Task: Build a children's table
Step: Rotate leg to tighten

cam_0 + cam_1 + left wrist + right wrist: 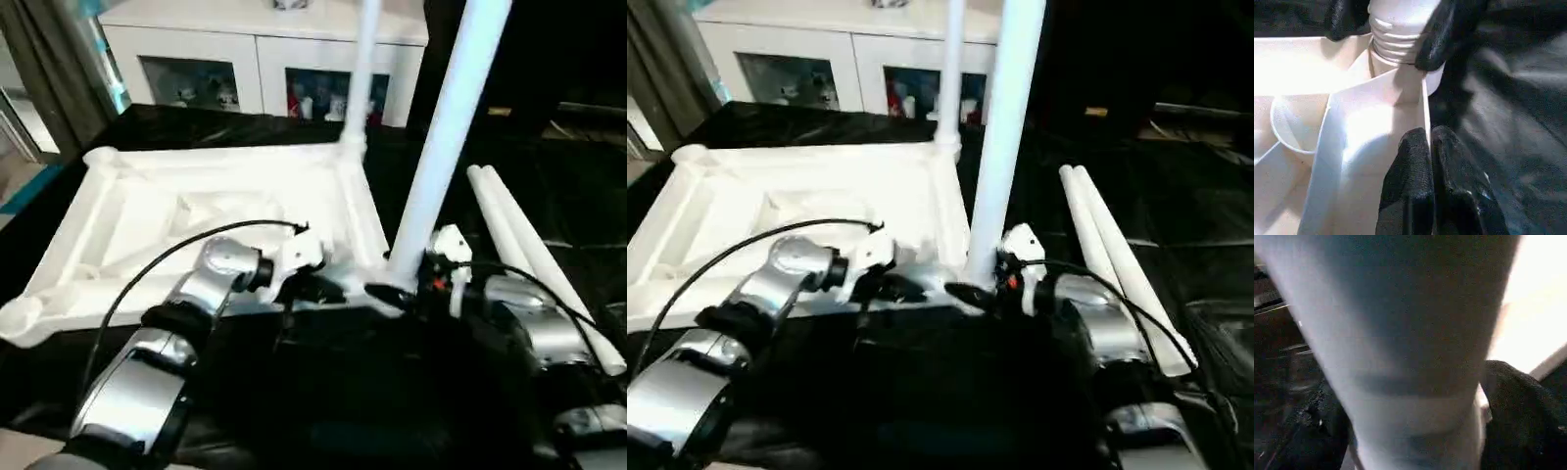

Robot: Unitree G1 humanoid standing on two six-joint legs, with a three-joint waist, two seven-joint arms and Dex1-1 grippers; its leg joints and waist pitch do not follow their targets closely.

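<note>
Progress check, read left to right.

Left pincer (312, 284): its black fingers (1422, 161) are closed on the thin wall of the near rim of the white ribbed plastic tabletop (196, 220). The top lies upside down on the black-sheeted desk (323, 392) and extends away from this pincer toward the far side. Judgement: this pincer is gripping the rim.

Beyond and to the right of the left pincer, at the far right corner of the top, a thin-looking white tube leg (361, 73) stands upright in its socket. Judgement: that leg is fitted.

Right pincer (400, 290): fingers are spread to either side of the base of a second white tube leg (446, 127), which stands upright at the near right corner socket, just beside the left pincer's tips. The left wrist view shows a ridged collar at this leg's foot, sitting above the socket. I cannot tell whether the fingers clamp the leg or merely flank it, nor whether the leg is fully seated.

Right of the right pincer, two more long white tube legs (534, 250) lie side by side on the desk, untouched.

The two left corner sockets, well apart from both pincers, are empty.

Tally (judged): one leg in, one being seated, two left to install, then the table needs turning upright.
</note>
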